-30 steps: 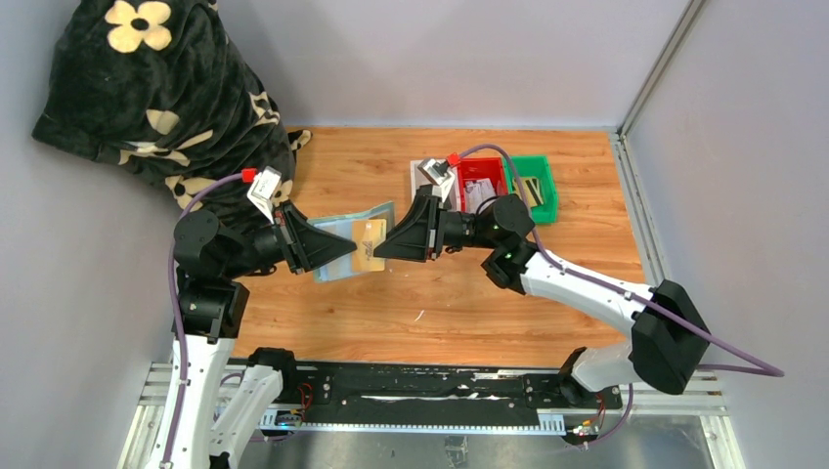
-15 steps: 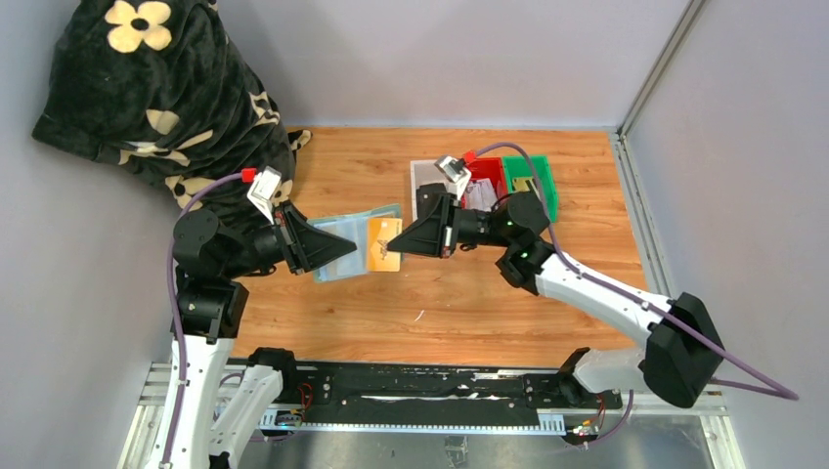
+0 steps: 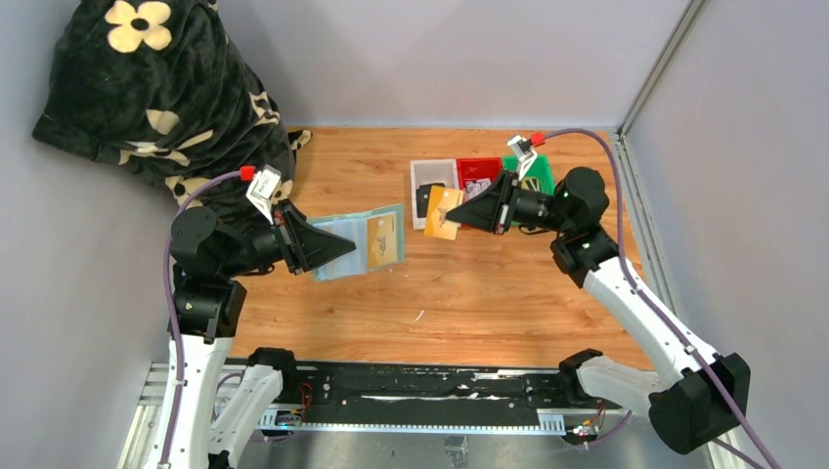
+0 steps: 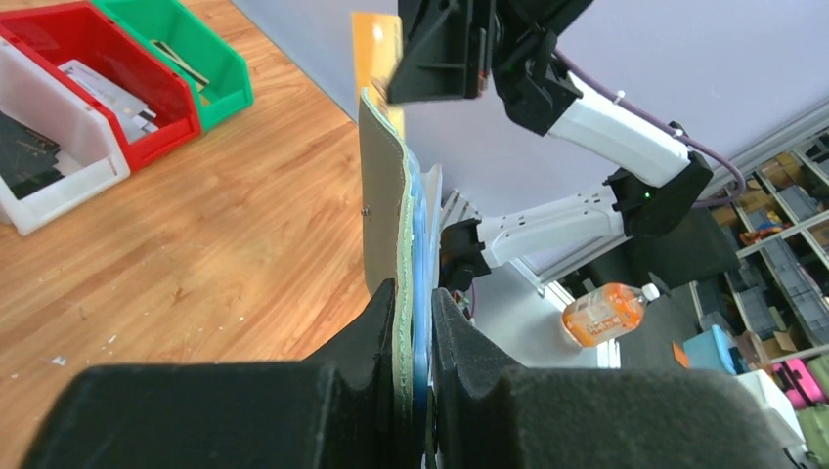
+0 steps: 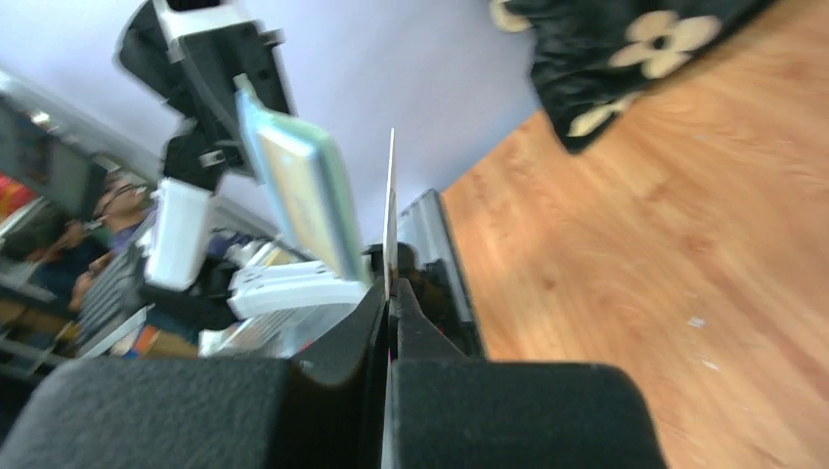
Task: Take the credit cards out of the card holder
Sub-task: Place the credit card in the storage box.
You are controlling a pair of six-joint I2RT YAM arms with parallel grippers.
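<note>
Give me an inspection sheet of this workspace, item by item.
Surface: wooden tabletop, a few pale specks.
Job's things: sage-green soft card holder held open off the table, a tan card in its pocket; tan-gold plastic card out, near the bins.
Clutter: white plastic bin, red bin, green bin, all holding items; black flower-print blanket.
Grippers: left gripper shut on the card holder; right gripper shut on the tan-gold card.
Cables: purple cable on the left arm and on the right arm.
Surroundings: grey walls.

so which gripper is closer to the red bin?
Right. The right gripper, pinching the tan-gold card, hovers right at the red bin; the left gripper clamps the card holder farther left.
</note>
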